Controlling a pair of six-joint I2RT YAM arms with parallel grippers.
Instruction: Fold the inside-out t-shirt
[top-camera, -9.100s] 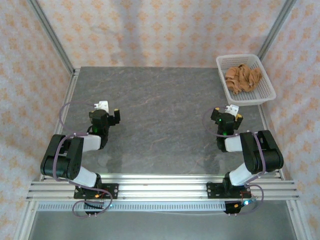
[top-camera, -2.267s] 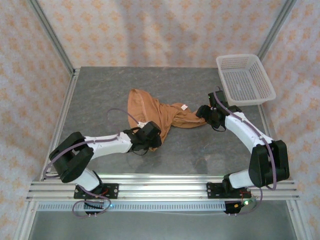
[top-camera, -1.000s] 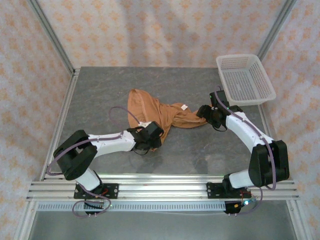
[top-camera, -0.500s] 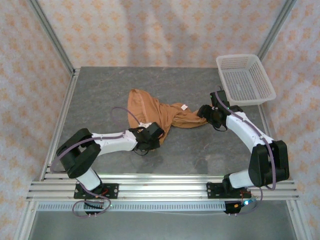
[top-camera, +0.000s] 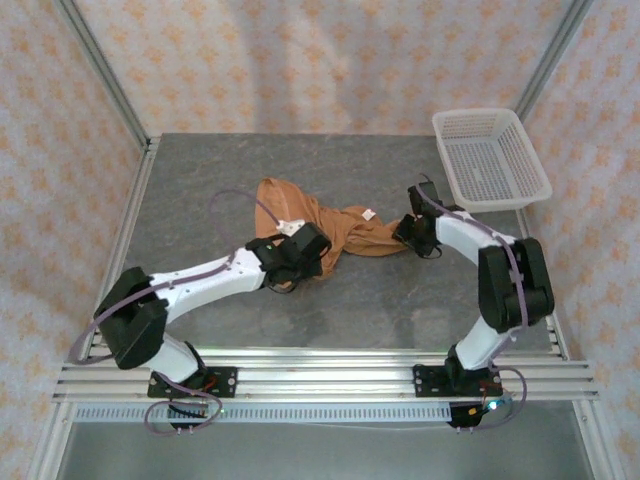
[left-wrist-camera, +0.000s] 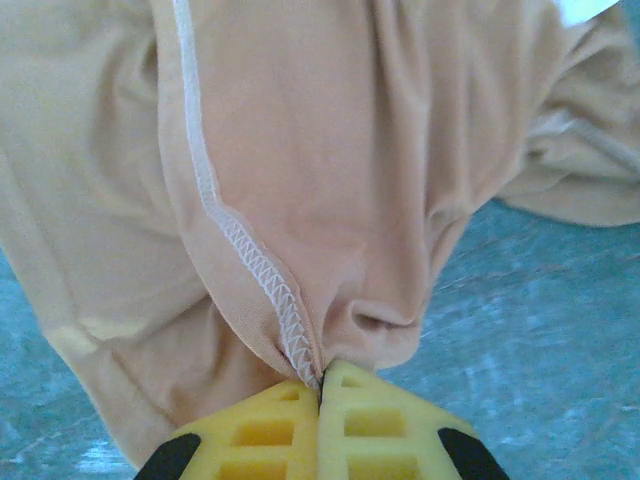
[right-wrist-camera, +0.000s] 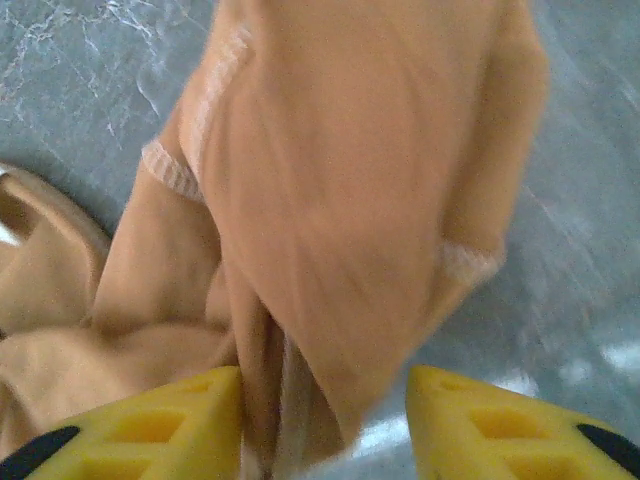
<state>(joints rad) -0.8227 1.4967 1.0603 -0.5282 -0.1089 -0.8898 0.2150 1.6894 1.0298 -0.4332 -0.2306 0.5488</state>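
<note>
The inside-out t-shirt lies bunched in the middle of the table, orange-tan, with its white neck label facing up. My left gripper is at the shirt's near left end. In the left wrist view its yellow fingers are shut tight on a white-stitched seam of the t-shirt. My right gripper is at the shirt's right end. In the right wrist view this gripper has its jaws apart around a hanging fold of the t-shirt, with a gap on the right side.
A white mesh basket stands at the far right corner with nothing in it. Grey stone-patterned table lies bare around the shirt. Metal frame posts and patterned walls close in the left, right and back.
My left gripper closed on the shirt's seam and moved away from the near edge, dragging that end along. The right jaws have narrowed around the fold at the right end.
</note>
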